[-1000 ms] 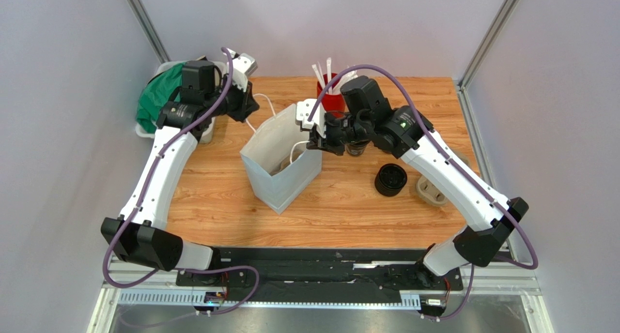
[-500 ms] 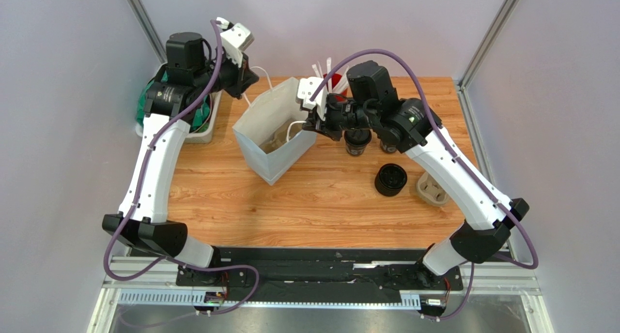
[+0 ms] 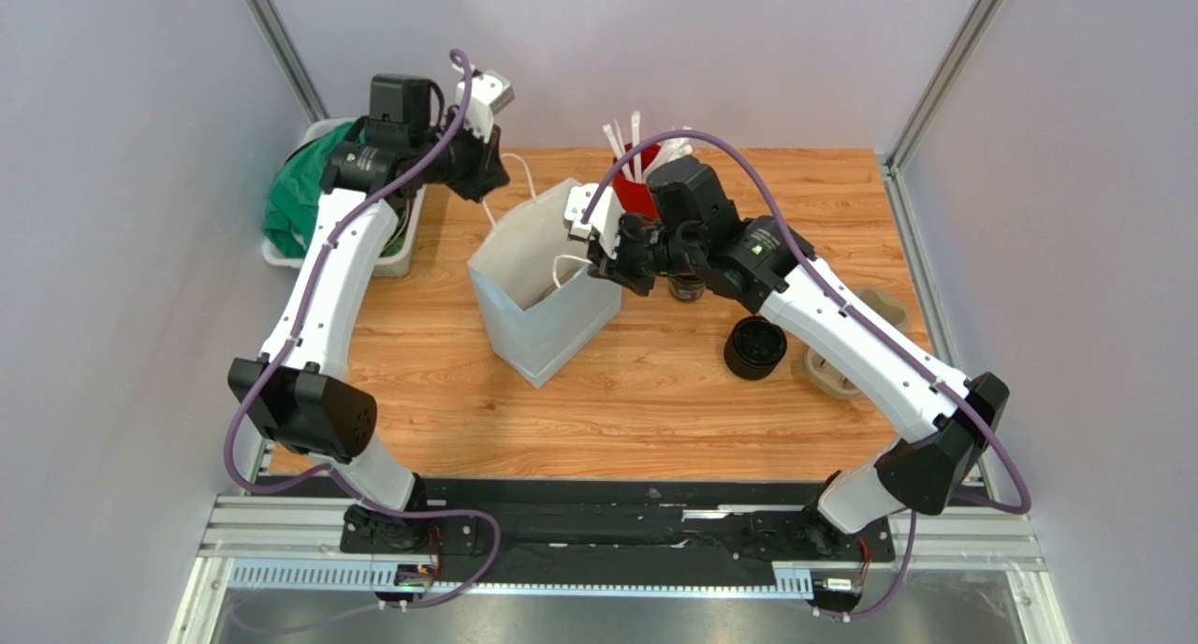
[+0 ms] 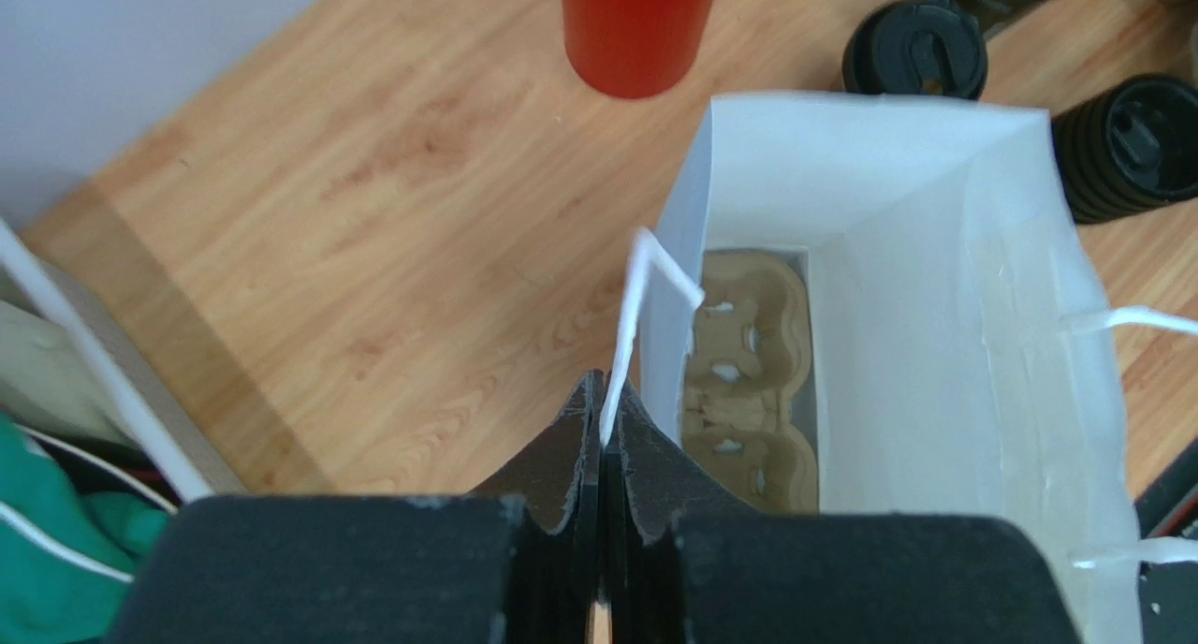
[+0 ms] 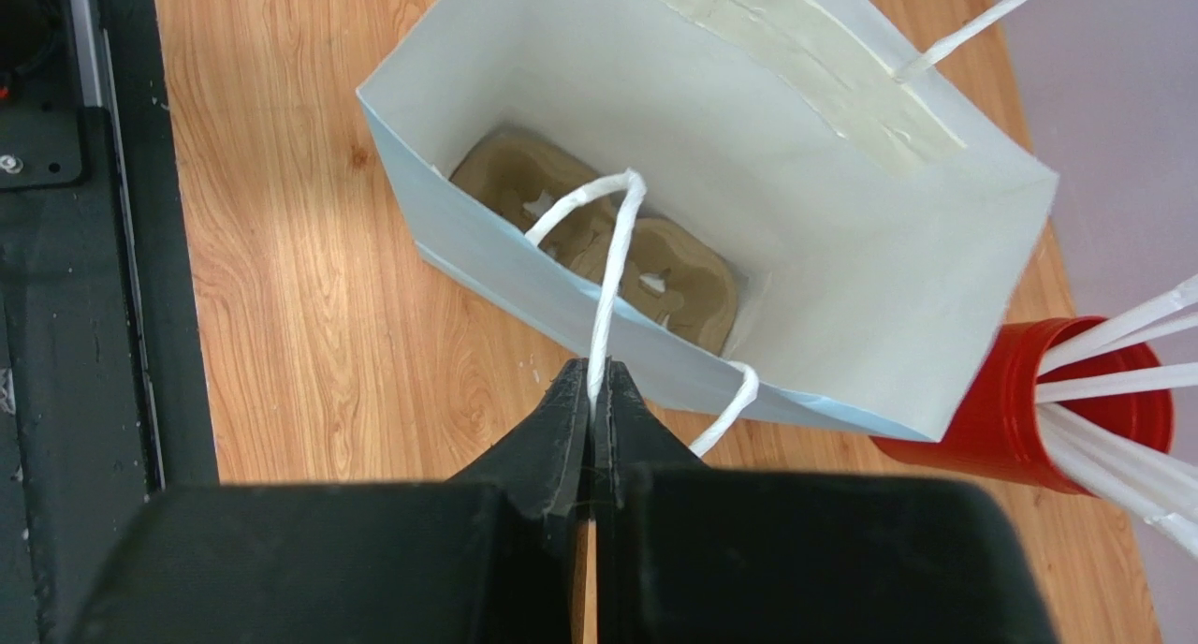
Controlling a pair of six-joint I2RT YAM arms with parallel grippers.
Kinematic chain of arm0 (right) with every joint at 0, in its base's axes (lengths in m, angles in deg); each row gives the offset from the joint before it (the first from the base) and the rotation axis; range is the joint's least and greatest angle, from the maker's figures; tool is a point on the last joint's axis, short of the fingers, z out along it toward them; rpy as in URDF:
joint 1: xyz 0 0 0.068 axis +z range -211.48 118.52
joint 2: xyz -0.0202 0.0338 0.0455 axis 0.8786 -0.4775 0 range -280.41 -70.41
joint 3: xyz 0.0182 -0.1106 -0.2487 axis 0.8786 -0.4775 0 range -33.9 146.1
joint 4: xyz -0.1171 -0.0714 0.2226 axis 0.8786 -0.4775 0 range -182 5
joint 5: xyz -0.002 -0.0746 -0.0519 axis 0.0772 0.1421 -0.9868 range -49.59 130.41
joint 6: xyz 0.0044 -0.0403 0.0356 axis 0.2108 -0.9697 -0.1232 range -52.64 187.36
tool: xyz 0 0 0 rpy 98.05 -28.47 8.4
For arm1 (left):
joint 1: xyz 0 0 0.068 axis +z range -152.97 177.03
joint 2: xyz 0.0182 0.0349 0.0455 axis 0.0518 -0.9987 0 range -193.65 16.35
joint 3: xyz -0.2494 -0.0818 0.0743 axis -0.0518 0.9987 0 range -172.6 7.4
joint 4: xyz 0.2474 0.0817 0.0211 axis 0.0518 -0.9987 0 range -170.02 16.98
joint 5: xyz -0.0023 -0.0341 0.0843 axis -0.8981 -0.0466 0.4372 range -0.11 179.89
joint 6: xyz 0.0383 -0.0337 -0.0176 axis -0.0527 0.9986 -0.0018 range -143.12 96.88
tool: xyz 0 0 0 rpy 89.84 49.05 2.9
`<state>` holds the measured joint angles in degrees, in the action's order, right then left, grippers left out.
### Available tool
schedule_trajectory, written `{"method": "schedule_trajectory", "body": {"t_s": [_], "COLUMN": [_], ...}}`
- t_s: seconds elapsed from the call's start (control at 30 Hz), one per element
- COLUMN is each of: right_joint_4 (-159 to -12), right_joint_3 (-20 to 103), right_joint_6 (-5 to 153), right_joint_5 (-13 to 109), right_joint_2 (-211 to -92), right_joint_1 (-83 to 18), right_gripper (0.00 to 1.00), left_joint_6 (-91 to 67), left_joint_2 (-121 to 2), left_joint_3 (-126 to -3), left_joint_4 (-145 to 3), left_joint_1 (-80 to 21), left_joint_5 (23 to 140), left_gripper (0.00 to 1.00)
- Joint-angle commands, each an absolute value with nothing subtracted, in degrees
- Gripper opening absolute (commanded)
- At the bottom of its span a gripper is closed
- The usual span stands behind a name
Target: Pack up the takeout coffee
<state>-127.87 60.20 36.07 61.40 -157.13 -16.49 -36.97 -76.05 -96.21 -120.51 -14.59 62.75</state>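
Observation:
A white paper bag [image 3: 532, 321] hangs open over mid-table. My left gripper [image 3: 481, 171] is shut on its far white handle [image 4: 629, 338], seen pinched in the left wrist view [image 4: 605, 422]. My right gripper [image 3: 602, 255] is shut on the near handle [image 5: 608, 272], seen pinched in the right wrist view [image 5: 592, 391]. A brown pulp carrier [image 5: 619, 251] lies on the bag's bottom; it also shows in the left wrist view [image 4: 745, 377]. Two black lidded coffee cups stand outside the bag to its right: one [image 3: 755, 347] in the open, one [image 3: 685, 288] partly under my right arm. Both show in the left wrist view [image 4: 914, 50] [image 4: 1132, 139].
A red cup of white straws [image 3: 643, 188] stands just behind the bag. A second brown carrier [image 3: 833, 368] lies at the right edge of the table. A white bin with green cloth [image 3: 303, 195] sits at the back left.
My left gripper has swung up and back, then right and down again with the handle. The bag shifted left, then back right. The right gripper stays shut on its handle.

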Motion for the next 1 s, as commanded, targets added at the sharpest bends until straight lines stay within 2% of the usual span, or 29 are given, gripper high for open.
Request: {"method": "schedule_trajectory", "body": {"t_s": [0.0, 0.2, 0.43, 0.57, 0.97], "right_joint_4": [-126.2, -128.3, -125.8, -126.7, -128.2], "right_joint_3": [63.7, 58.1, 37.7, 31.7, 25.3], "right_joint_6": [37.7, 35.4, 32.6, 31.5, 29.5], "right_joint_5": [61.9, 65.9, 68.3, 68.2, 67.7], "right_joint_2": [-154.1, -150.8, -147.0, -146.4, -141.6], "right_joint_1": [-16.0, -15.3, -13.5, -11.7, -9.3], "right_gripper": [0.00, 0.00, 0.00, 0.00, 0.00], "left_joint_6": [-38.9, -40.4, -45.2, -45.4, -45.6], "left_joint_2": [-76.2, -76.2, -70.8, -67.1, -58.9], "left_joint_3": [-107.1, -110.7, -95.0, -88.2, -81.7], "left_joint_4": [-121.6, -122.0, -120.1, -118.8, -120.5], "left_joint_1": [-15.0, -16.1, -19.8, -20.4, -21.5], "left_joint_5": [62.4, 60.6, 59.9, 58.1, 48.8], "left_gripper": [0.02, 0.01, 0.00, 0.00, 0.01]}}
